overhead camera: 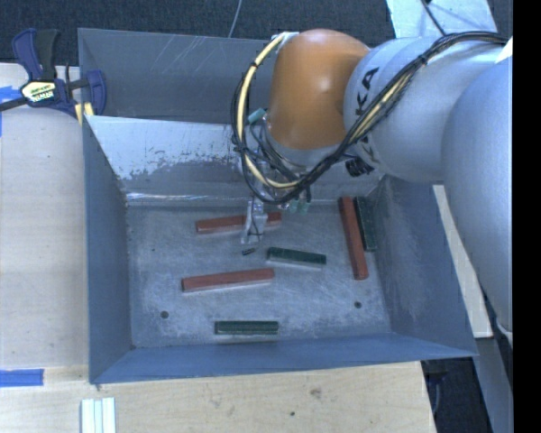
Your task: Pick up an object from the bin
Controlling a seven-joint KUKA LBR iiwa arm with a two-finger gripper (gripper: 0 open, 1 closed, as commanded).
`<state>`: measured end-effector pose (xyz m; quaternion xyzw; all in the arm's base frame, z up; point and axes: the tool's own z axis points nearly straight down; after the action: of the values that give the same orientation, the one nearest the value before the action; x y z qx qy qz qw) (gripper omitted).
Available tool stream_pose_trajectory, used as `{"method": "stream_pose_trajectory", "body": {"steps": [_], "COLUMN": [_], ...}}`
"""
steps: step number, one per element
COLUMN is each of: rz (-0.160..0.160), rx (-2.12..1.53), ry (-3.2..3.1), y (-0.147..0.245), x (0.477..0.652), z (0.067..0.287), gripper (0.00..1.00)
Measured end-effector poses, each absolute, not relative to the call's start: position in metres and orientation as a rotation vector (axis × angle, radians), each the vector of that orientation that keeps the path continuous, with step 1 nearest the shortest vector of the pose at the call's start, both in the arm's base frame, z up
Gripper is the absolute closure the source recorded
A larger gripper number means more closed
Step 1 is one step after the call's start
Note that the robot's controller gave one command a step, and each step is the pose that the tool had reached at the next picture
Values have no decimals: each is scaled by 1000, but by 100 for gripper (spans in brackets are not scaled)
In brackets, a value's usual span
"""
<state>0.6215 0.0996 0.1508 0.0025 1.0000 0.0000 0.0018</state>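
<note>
My gripper [252, 235] reaches down into the middle of the bin, its fingertips just above the floor. They stand over the right end of a red-brown bar [221, 226] that lies flat, running left from the fingers. Just right of the fingertips lies a short dark green bar [297, 257]. Below them a longer red-brown bar [227, 281] rests slightly tilted. I see nothing lifted between the fingers.
Another dark green bar [246, 328] lies near the bin's front wall. A red-brown bar [353, 238] and a dark green bar [367, 223] lean side by side against the right wall. The arm's orange cover and cables hang over the bin's back.
</note>
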Motion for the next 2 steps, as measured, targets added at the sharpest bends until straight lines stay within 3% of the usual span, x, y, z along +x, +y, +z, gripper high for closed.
{"method": "stream_pose_trajectory", "body": {"steps": [1, 2], "rz": [3, 0], "rx": [82, 241], "ry": [3129, 3130], "y": [103, 112], "x": [624, 621], "z": [133, 78], "gripper": [0, 100]}}
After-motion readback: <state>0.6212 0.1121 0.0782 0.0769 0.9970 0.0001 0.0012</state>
